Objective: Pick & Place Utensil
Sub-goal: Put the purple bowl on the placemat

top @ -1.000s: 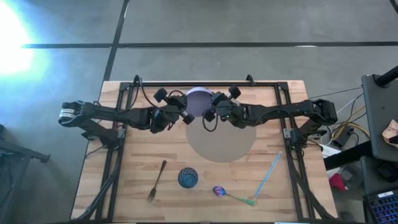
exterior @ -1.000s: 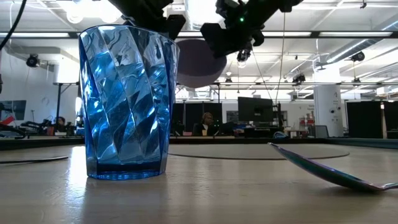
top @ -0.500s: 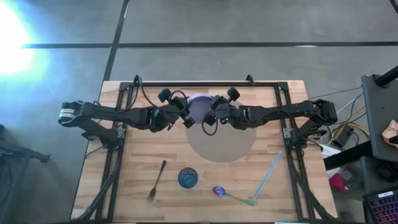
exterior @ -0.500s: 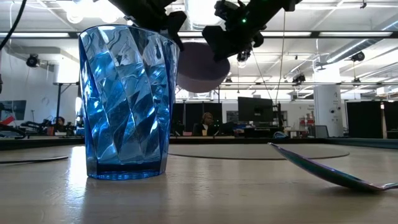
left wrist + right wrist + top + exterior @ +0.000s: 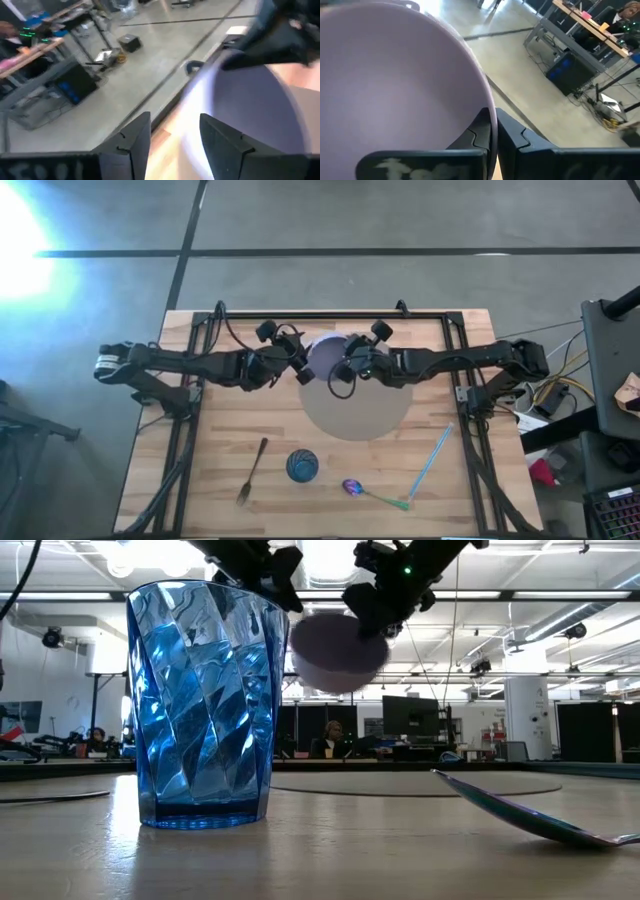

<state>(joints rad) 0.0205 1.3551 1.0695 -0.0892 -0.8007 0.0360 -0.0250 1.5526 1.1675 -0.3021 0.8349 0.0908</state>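
Above the round grey mat, the right gripper pinches the pale lilac plastic bowl's rim, holding it airborne. Left gripper sits just beside the bowl, fingers apart, gripping nothing.

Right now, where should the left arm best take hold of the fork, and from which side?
Take the fork at mid-handle, straight from above, fingers across it: it lies flat, slim, left of the cup. The right gripper holds the bowl; the left gripper is open beside it.

Both arms reached inward and met near the worktop's far edge. The right gripper was clamped; the left gripper stood nearly shut.
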